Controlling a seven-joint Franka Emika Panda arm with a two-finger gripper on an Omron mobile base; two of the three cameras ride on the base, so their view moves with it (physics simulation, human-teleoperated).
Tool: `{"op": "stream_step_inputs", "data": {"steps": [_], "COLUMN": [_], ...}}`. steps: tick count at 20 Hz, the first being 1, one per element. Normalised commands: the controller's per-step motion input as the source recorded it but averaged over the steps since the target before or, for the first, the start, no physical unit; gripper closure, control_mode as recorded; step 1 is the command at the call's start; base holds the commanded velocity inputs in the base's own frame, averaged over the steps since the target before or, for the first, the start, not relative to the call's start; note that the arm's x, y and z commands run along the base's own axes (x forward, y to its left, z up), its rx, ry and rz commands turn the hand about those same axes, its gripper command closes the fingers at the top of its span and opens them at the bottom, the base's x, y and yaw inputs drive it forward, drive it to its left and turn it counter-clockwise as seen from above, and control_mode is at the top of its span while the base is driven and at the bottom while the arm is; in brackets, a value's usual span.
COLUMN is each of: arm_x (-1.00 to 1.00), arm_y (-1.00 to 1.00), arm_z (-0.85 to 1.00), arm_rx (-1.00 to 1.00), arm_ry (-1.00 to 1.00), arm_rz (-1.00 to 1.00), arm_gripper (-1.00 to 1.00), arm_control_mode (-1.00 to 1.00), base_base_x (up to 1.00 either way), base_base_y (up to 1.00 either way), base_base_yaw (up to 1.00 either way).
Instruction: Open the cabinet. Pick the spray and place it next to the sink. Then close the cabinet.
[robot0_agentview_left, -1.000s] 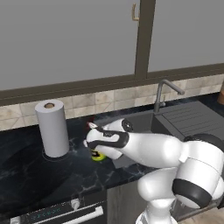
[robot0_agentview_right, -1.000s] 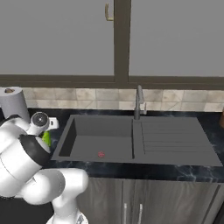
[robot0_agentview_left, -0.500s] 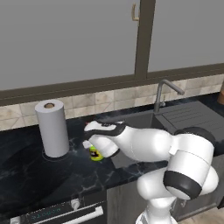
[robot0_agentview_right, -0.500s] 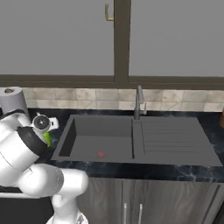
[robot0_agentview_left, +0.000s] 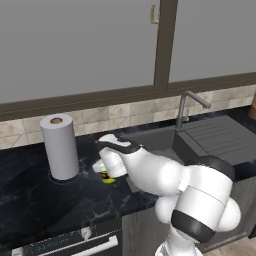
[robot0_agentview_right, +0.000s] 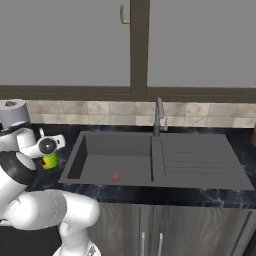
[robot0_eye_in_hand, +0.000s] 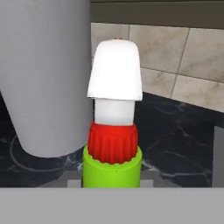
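The spray (robot0_agentview_left: 106, 176) stands upright on the black marbled counter (robot0_agentview_left: 30, 200), left of the sink (robot0_agentview_left: 161, 138) and just right of a paper towel roll. Its lime-green body (robot0_agentview_right: 49, 161) shows below my hand. In the hand view the spray (robot0_eye_in_hand: 113, 144) is very close, with its red collar and white head upright. My gripper (robot0_agentview_left: 108, 168) reaches it from the side. Grey fingers (robot0_eye_in_hand: 73, 178) stand open on both sides of the bottle, so the gripper (robot0_eye_in_hand: 112, 180) is not shut on it. The cabinet is below the sink.
A white paper towel roll (robot0_agentview_left: 59, 146) stands close to the left of the spray. The bent faucet (robot0_agentview_right: 159, 117) rises behind the basin (robot0_agentview_right: 115, 155). A dark brown frame with pale panes (robot0_agentview_left: 165, 45) runs above the tiled backsplash. Oven knobs (robot0_agentview_left: 85, 233) sit below the counter's front edge.
The spray has stayed put on the counter, with my hand at it. The arm's elbow and upper links have swung to the left and lower.
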Motion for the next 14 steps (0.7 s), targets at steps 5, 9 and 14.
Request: {"op": "stream_step_inputs", "data": {"steps": [5, 9, 14], "arm_x": [0.00, 0.00, 0.00], "arm_y": [0.00, -0.14, -0.22], "arm_z": [-0.10, 0.00, -0.01], "arm_rx": [0.00, 0.00, 0.00], "arm_ry": [-0.04, 0.00, 0.00], "arm_rz": [0.03, 0.00, 0.00], "arm_gripper": [1.00, 1.00, 1.00], "arm_control_mode": [-1.00, -1.00, -1.00], "base_base_x": [0.00, 0.00, 0.00], "base_base_y": [0.00, 0.00, 0.00], "base_base_yaw": [0.00, 0.00, 0.00]}}
